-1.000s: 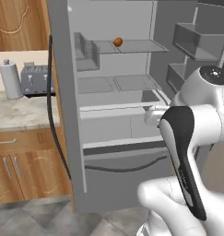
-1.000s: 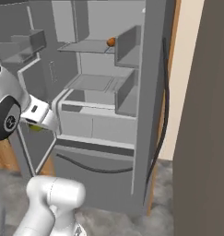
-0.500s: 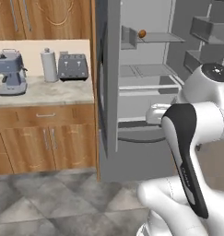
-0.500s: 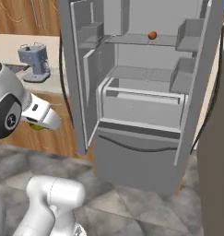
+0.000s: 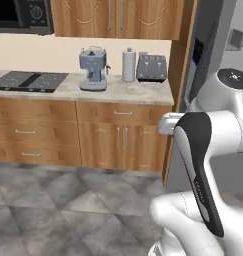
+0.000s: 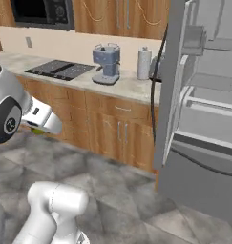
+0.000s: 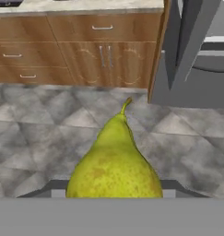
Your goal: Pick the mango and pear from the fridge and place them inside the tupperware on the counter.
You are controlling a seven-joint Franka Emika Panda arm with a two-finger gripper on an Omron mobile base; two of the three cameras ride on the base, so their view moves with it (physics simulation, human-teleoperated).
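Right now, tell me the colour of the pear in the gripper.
Yellow-green with fine brown speckles; the pear shows best in the hand view.

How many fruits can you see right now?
1. A yellow-green pear sits right in front of the hand camera, held in the gripper above the kitchen floor. More fruit may be hidden inside the fridge, whose shelves are only partly visible.

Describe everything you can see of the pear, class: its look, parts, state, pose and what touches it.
The pear is yellow-green with fine brown speckles and a short curved stem. It looks smooth, whole and unbruised. In the hand view it sits between the tips of the shut hand, stem pointing away from the camera, above the grey tiled floor. A sliver of it shows under the wrist.
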